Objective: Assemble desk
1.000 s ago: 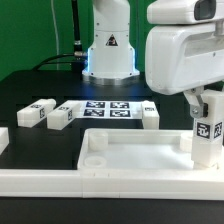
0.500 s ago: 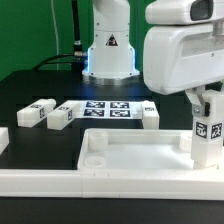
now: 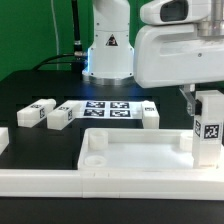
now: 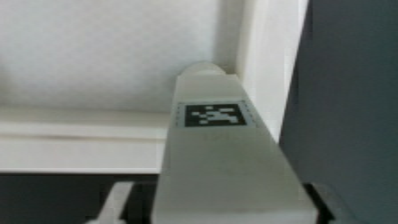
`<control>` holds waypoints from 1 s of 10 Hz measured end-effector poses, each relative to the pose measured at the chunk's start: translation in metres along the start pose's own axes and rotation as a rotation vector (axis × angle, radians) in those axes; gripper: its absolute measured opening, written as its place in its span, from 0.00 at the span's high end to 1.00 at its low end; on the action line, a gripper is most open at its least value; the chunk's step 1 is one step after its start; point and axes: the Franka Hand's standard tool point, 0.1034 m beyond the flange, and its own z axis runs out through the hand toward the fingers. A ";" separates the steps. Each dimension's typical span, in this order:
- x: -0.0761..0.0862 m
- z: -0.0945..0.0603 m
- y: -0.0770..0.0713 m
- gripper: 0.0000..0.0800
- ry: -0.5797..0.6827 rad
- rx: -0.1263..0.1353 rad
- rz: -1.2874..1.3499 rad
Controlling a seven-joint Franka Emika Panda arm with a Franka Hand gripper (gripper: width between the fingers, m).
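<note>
Evidently the gripper (image 3: 206,100) is clenched on one upright leg block (image 3: 208,135). In the wrist view its fingers (image 4: 118,200) press the block's two flanks, with the tag (image 4: 215,114) facing the camera. The block hangs at the near corner of the tabletop (image 3: 60,178), on the exterior view's right, just inside the raised rim. That is presumably where a socket like the round one in the opposite corner waits. Holding it vertical and square to the rim keeps its lower end lined up for seating. Whether that end already touches the tabletop floor I cannot tell, since the rim hides it in the exterior view and the block itself covers it from the wrist.

The tabletop lies with its recess up at the front of the black table (image 3: 25,90), corners open to an approach from above. The spare leg blocks (image 3: 60,116) lie loose behind it, on either side of the marker board (image 3: 107,108). By my judgement this is a leg's insertion step, with at least three legs left to fit.
</note>
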 end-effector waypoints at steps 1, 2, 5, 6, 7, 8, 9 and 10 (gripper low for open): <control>0.000 0.000 0.000 0.64 0.007 0.001 0.096; 0.000 0.000 0.001 0.64 0.008 0.001 0.203; -0.001 0.000 0.001 0.64 -0.003 -0.001 0.456; -0.002 0.001 0.001 0.64 -0.006 -0.001 0.560; -0.002 0.001 0.001 0.64 -0.006 -0.002 0.634; -0.001 0.001 0.002 0.64 -0.006 -0.001 0.676; -0.001 0.000 0.002 0.64 -0.006 0.000 0.709; -0.001 0.000 0.002 0.64 -0.006 0.000 0.706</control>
